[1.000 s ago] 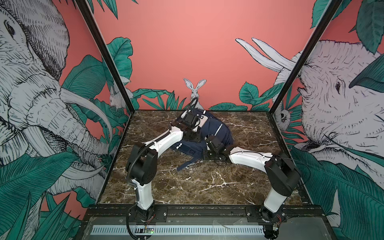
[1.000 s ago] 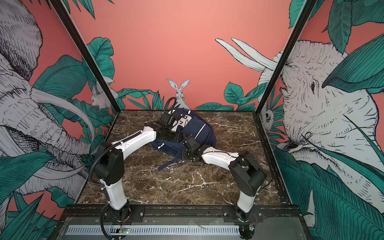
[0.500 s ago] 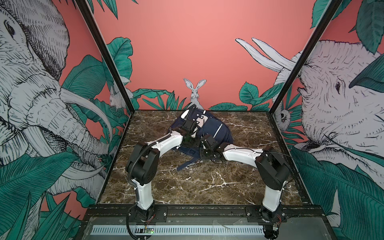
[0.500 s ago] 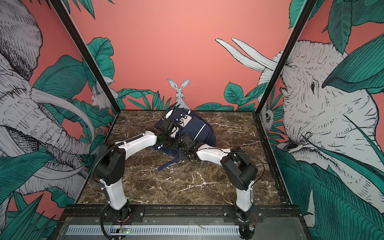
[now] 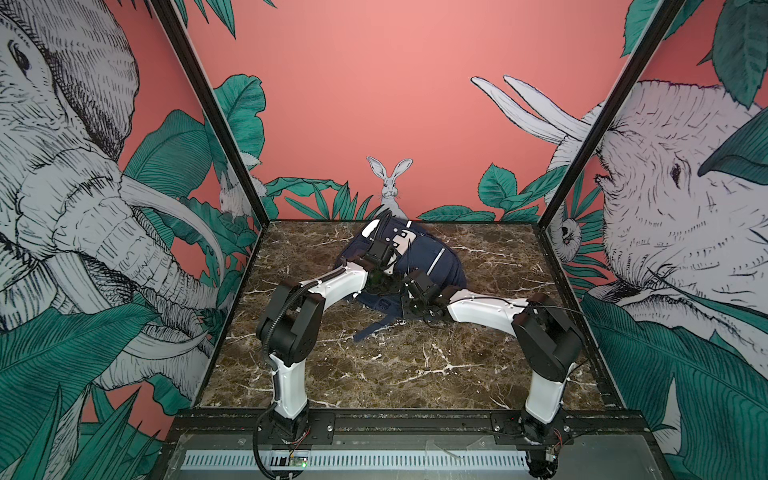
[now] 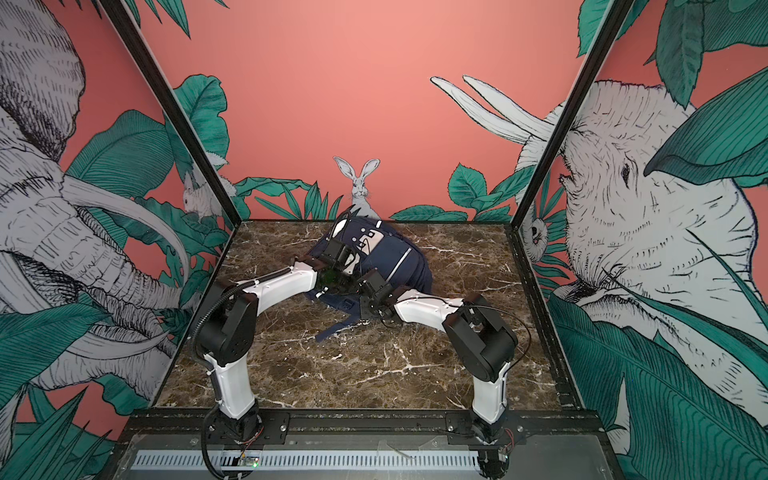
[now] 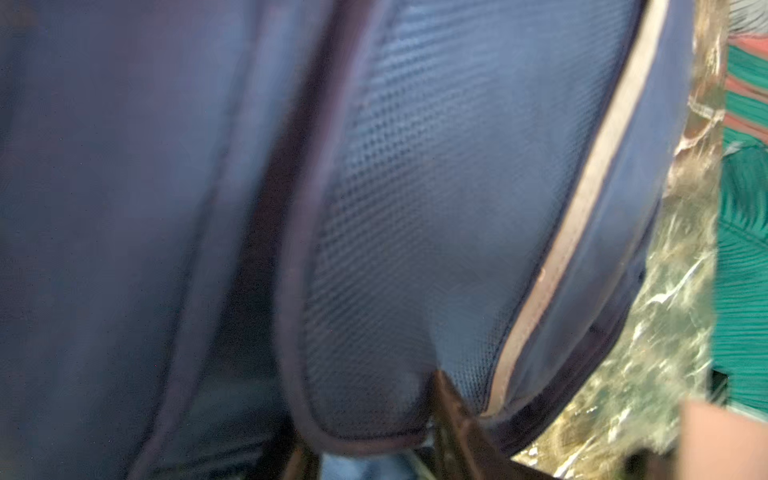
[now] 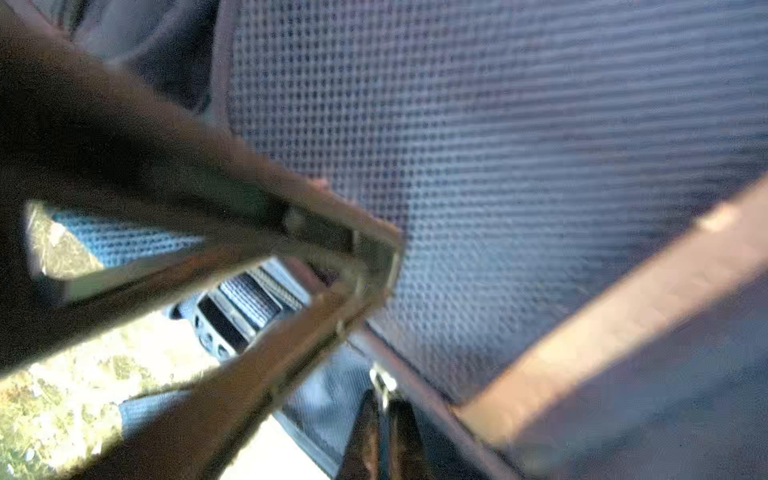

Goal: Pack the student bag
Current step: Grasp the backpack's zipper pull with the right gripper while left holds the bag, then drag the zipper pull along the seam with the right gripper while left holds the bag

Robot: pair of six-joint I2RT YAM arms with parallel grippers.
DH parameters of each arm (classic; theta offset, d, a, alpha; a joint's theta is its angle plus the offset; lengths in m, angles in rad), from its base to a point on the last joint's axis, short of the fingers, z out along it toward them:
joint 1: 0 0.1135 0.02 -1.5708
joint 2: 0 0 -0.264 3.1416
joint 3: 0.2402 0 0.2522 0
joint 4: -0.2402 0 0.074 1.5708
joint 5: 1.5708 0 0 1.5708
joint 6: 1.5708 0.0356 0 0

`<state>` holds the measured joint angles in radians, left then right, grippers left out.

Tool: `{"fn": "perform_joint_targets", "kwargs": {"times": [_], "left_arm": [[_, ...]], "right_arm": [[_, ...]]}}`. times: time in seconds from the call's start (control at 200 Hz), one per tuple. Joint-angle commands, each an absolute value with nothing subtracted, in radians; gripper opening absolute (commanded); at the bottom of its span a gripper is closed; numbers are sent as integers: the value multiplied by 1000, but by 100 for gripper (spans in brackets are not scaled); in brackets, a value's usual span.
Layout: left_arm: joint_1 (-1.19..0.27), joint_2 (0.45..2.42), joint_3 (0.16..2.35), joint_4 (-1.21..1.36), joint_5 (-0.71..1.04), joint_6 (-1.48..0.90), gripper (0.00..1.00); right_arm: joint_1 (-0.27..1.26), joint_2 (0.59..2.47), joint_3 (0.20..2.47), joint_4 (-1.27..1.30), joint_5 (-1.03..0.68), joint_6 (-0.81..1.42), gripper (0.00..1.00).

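The student bag [image 5: 432, 257] [image 6: 399, 257], navy with white patches and a grey stripe, lies at the back middle of the marble table in both top views. My left gripper [image 5: 384, 279] [image 7: 370, 415] is at the bag's near left side, its jaws partly open at the rim of the bag's mesh pocket [image 7: 436, 208]. In the right wrist view its brown fingers [image 8: 291, 216] reach that rim. My right gripper [image 5: 405, 286] [image 8: 384, 399] sits just beside it, shut, with a small metal zipper pull [image 8: 383, 384] caught between its tips.
A navy strap [image 5: 374, 328] of the bag trails toward the front over the table [image 5: 395, 374]. Both forearms reach in low from the front corners. Printed walls close the left, back and right sides.
The right gripper slid left toward the left gripper and closed on the zipper pull. The left gripper moved only a little.
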<state>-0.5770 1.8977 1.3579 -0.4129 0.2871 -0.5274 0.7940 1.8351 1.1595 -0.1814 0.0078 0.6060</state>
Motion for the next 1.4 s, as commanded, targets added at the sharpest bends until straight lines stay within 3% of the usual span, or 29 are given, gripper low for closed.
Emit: {"fn": "perform_joint_targets", "kwargs": {"times": [0.0,0.055,0.13,0.43,0.65,0.79,0.875,1.255,1.395], "left_arm": [[-579,1898,1392,-396,286,-527,19],[-577,1893,1397,-407,266,-520,8],[-571,1887,1405,-419,248,-512,0],[-531,1833,1367,-432,221,-500,0],[-533,1820,1346,-413,275,-512,0],[-537,1810,1337,-407,285,-517,0],[-538,1805,1331,-403,288,-519,0],[-539,1801,1308,-390,293,-524,0],[-539,1806,1310,-387,298,-530,0]], "right_arm": [[788,1750,1139,-216,9,577,0],[790,1725,1125,-236,8,571,0],[787,1693,1108,-264,8,553,0],[751,1569,1014,-325,14,500,0],[754,1584,1062,-293,-54,493,0],[760,1648,1071,-194,-138,548,32],[768,1694,1099,-186,-119,561,35],[769,1857,1176,-167,-95,577,35],[769,1892,1192,-148,-105,590,28]]}}
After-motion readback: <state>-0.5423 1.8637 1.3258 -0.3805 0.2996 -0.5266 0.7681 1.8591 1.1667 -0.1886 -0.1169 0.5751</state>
